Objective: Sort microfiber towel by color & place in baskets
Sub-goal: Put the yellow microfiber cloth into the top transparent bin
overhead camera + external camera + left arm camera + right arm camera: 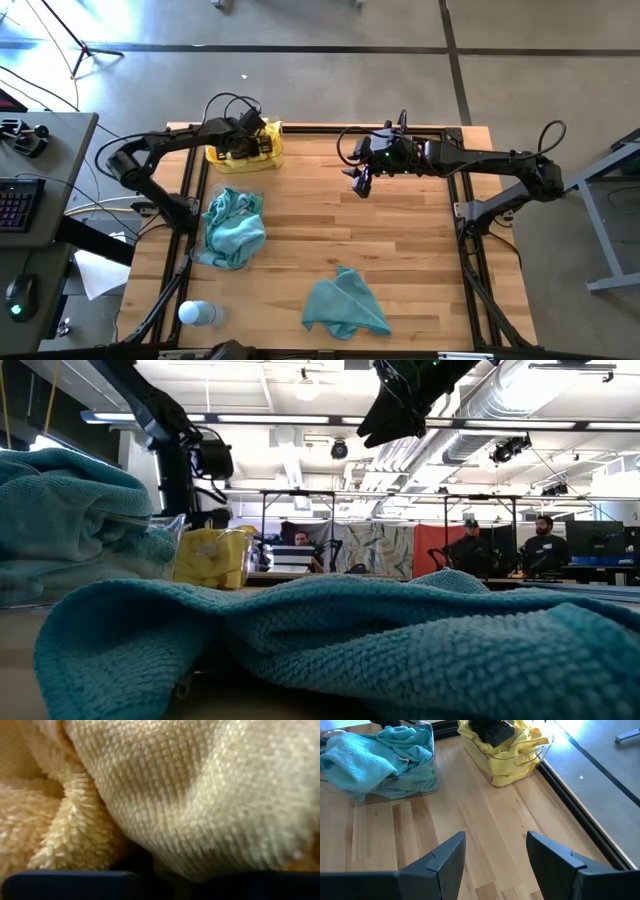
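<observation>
A clear basket (pixel 542 745) at the table's far left holds yellow towels (pixel 265 152). My left gripper (pixel 243 140) is down among them, and yellow cloth (pixel 200 795) fills the left wrist view. A second clear basket (pixel 427 780) on the left side holds a heap of teal towels (pixel 232 228). One loose teal towel (pixel 345 303) lies crumpled on the table near its near edge, close in front of the low view (pixel 350 640). My right gripper (pixel 362 183) hangs open above bare wood at the far middle (pixel 495 855), touching nothing.
A small pale bottle (pixel 197 313) lies at the table's near left corner. A black metal frame (pixel 460 200) runs along the table's edges. Bare wood (pixel 400 240) lies between the baskets and the right edge. People sit in the room beyond the table (pixel 540 545).
</observation>
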